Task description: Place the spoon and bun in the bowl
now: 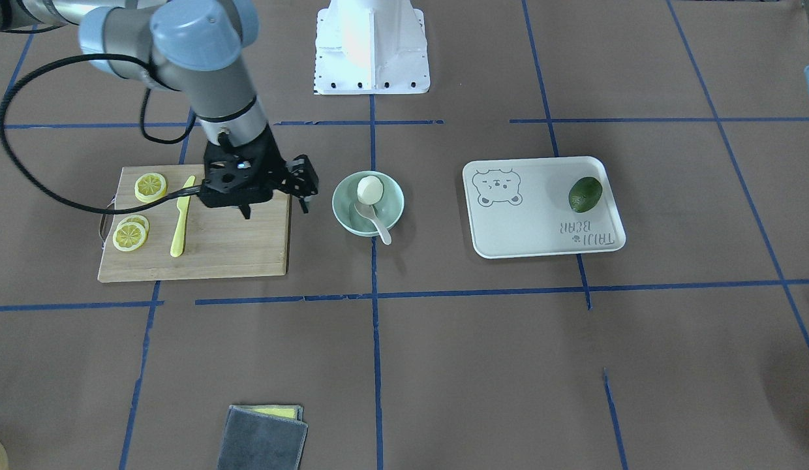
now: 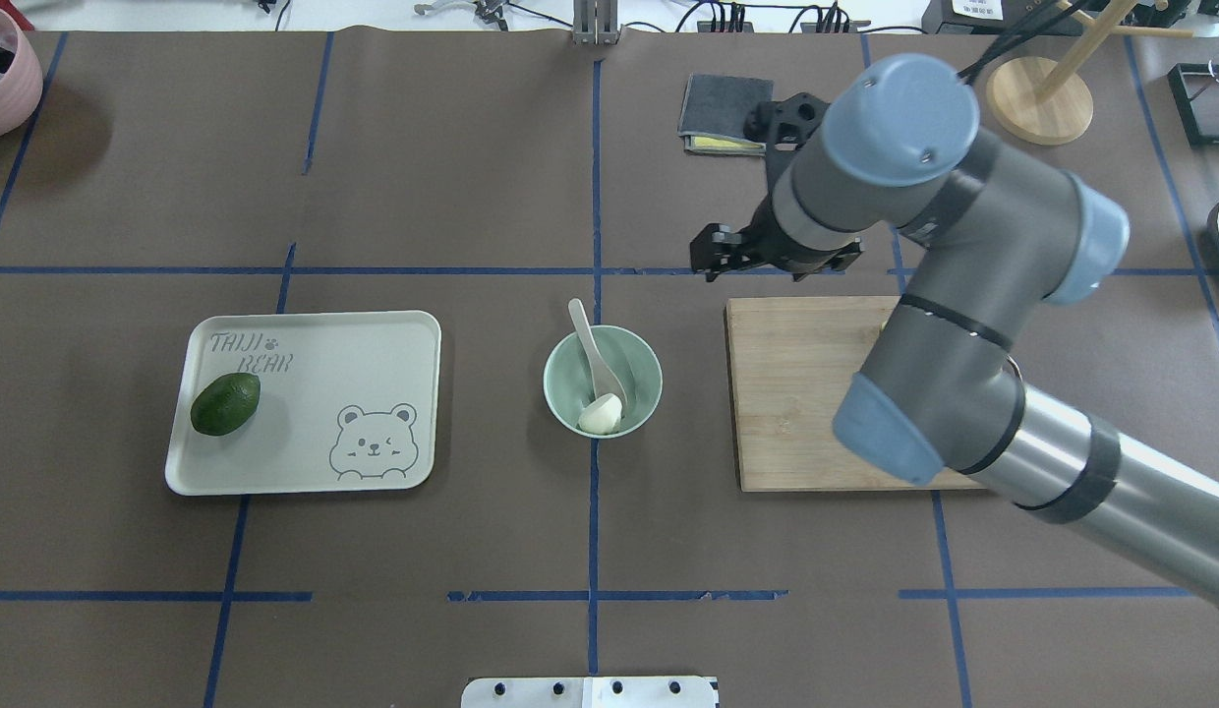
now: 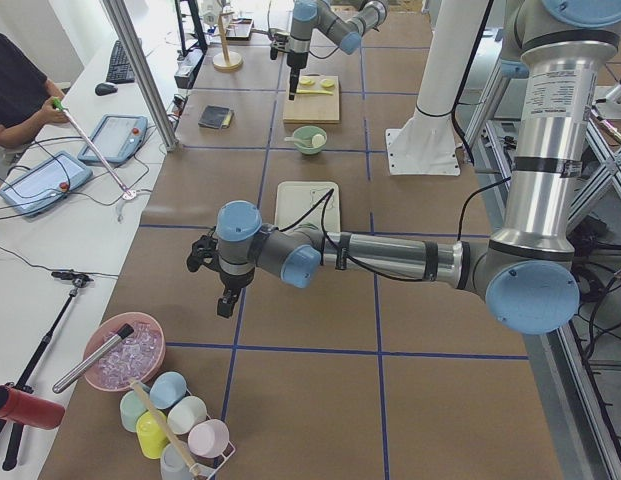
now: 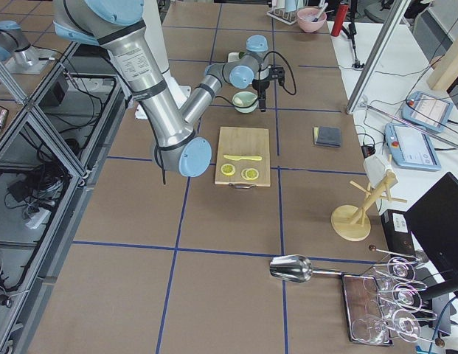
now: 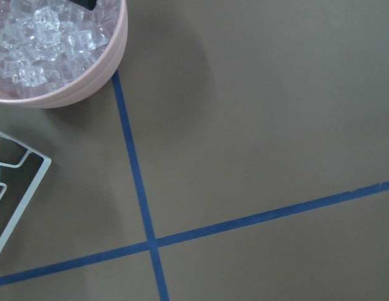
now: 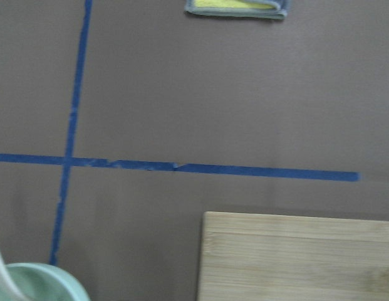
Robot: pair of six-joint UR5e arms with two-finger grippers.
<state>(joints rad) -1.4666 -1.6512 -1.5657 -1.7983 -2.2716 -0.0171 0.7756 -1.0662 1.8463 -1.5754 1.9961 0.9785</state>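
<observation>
One spoon and one bun sat in one bowl; right gripper pointed down nearby, wide open and empty tbh.

"TAIJI BEAR" printed in one corner of the tray, a small paw mark set after "TAIJI"

The right arm has silver-grey tubes and pale blue round caps; small screws dot the cap at upper right of the overhead view. A black cable loops at left of the front-facing view. The right gripper is black. The left arm has black bands.
</observation>
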